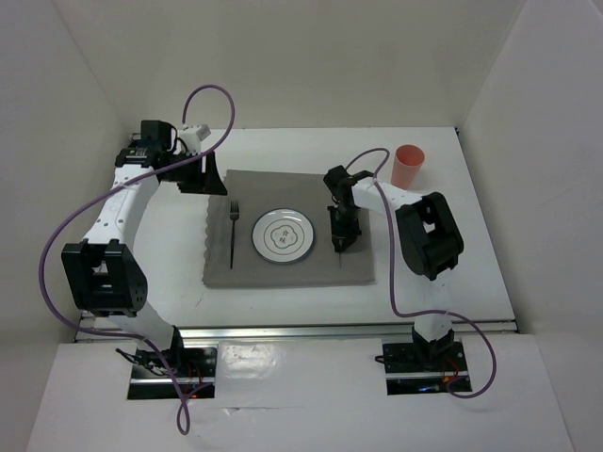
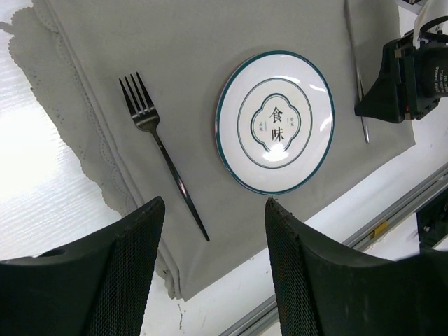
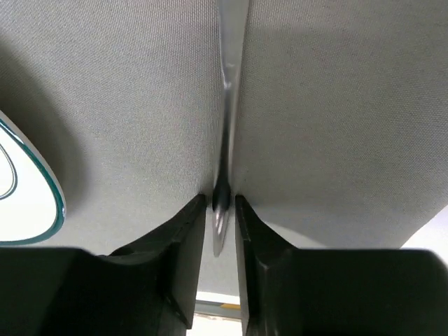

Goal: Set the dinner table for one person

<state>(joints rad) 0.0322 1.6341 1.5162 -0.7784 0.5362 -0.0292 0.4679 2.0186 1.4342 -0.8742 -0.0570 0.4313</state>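
A white plate with a teal rim sits mid-way on a grey placemat on the white dinner table. A fork lies left of the plate. My right gripper is down on the mat right of the plate, its jaws slightly open around a silver knife that lies flat on the placemat. The right gripper straddles the knife near one end. My left gripper hangs open and empty above the mat's far left corner; its view shows the fork, plate and knife.
An orange-pink cup stands upright at the back right of the table, off the mat. The placemat's near left corner is folded over. White walls enclose the table on three sides. A metal rail runs along the near edge.
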